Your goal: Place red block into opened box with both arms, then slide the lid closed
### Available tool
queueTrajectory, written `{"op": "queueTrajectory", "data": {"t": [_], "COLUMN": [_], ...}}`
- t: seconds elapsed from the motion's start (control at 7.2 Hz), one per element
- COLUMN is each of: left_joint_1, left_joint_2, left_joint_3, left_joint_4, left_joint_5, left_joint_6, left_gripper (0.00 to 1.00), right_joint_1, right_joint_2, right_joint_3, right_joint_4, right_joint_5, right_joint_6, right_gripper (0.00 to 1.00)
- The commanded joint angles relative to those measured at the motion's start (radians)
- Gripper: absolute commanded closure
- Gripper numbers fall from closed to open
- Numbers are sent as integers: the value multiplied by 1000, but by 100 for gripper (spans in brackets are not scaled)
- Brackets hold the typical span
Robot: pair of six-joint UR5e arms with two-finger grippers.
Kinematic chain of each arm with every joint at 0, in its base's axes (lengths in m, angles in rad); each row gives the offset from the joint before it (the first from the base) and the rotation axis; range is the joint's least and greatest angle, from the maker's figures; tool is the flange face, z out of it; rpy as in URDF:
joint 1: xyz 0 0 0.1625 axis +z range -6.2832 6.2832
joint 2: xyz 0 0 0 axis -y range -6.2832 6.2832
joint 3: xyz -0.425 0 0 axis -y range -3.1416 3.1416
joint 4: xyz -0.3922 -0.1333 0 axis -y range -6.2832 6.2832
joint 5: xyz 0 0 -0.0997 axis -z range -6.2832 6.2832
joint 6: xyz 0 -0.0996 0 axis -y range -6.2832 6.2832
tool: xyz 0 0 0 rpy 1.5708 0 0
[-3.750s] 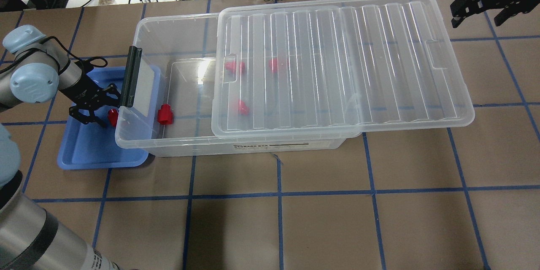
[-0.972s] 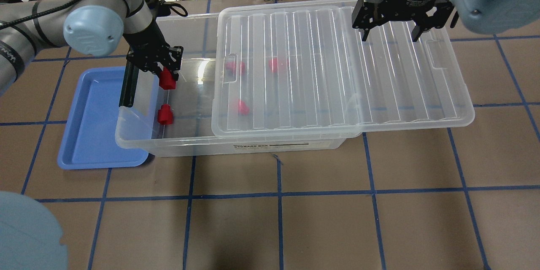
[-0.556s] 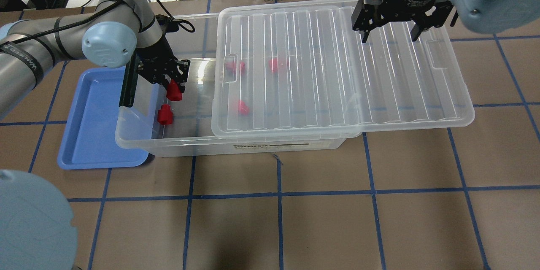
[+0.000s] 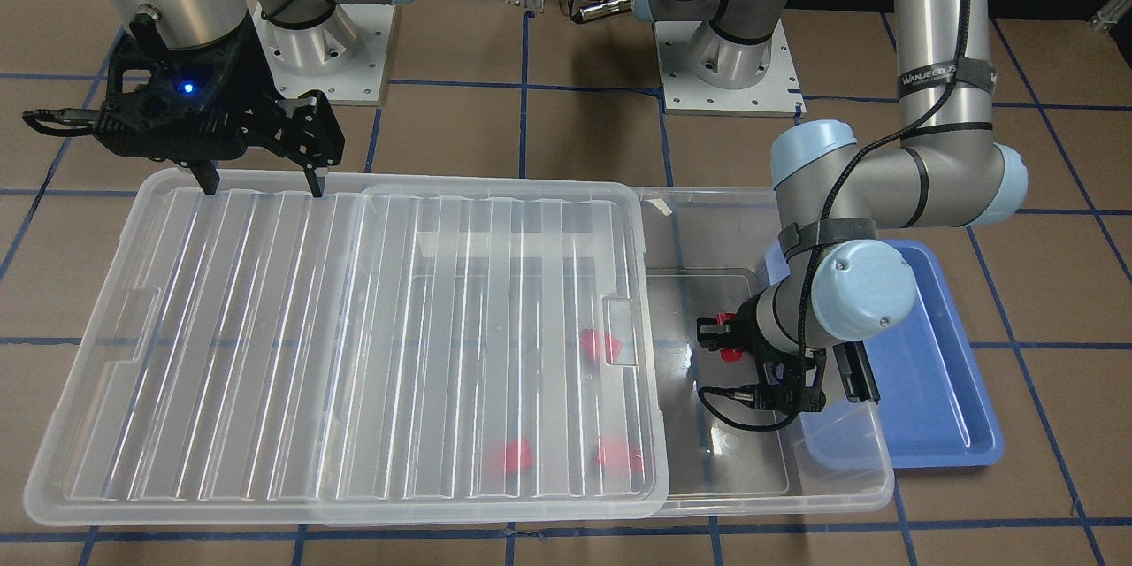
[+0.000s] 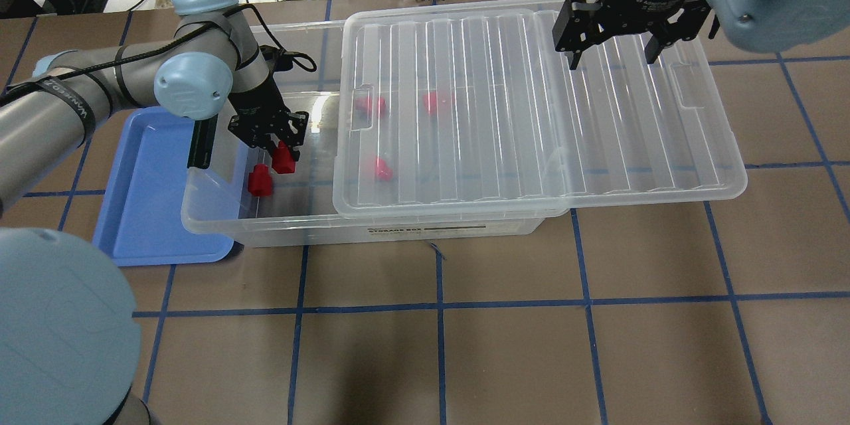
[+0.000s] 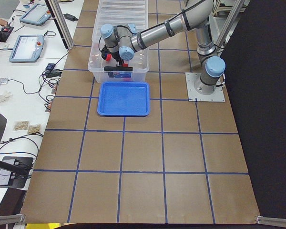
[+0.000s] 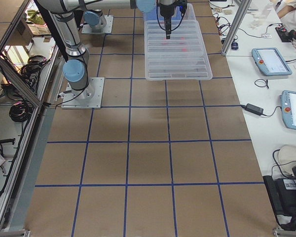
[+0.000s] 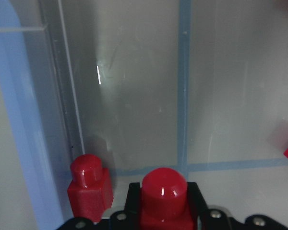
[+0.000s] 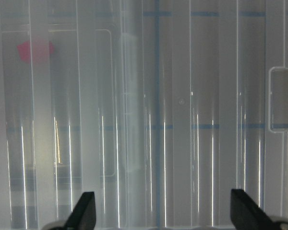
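Gripping the red block [image 5: 285, 163] between its fingers, the left pincer [image 5: 281, 151] hangs over the uncovered end of the box [image 5: 279, 234], close to the short rim that carries the black bar [image 5: 201, 143]. The left wrist view shows the block's rounded stud pointing up and out from between the black fingers, with the clear floor of the box below it. A second red block [image 5: 259, 181] stands on that floor just beside the held one, near the end wall of the box.

The lid [image 5: 531, 113] lies flat on the box rim, covering most of the box and overhanging its end on the robot's right, so only the end on the robot's left is open. Three more red blocks [image 5: 382, 169] show dimly through the ridged plastic, two toward the far wall and one nearer the front.

The right pincer [image 5: 612, 56] is spread wide and points down at the lid's far long edge, its two fingertips well apart over the ridges. The tips do not touch the plastic.

A blue tray [image 5: 146, 212] sits on the counter [image 5: 465, 345] beside the open end of the box, partly tucked under the box's rim. The counter is brown and marked with a grid of blue tape lines.
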Motion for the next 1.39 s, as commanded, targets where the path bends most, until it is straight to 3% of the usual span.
{"op": "queueTrajectory", "data": {"t": [0.0, 0.14, 0.69, 1.11, 1.25], "left_joint_1": [-1, 1, -1, -1, -4], "left_joint_2": [-18, -27, -39, -14, 9], "left_joint_3": [-17, -17, -26, -34, -20], "left_joint_4": [28, 28, 29, 52, 51], "left_joint_5": [-2, -2, 3, 4, 4], "left_joint_6": [3, 9, 3, 8, 14], "left_gripper": [100, 94, 41, 25, 14], "right_joint_1": [0, 0, -2, -2, -2], "right_joint_2": [0, 0, 0, 0, 0], "right_joint_3": [0, 0, 0, 0, 0], "right_joint_4": [-3, -3, -20, -21, -21], "right_joint_5": [1, 1, -1, -1, 2], "right_joint_6": [-3, -3, -4, -4, -4], "right_gripper": [0, 0, 0, 0, 0]}}
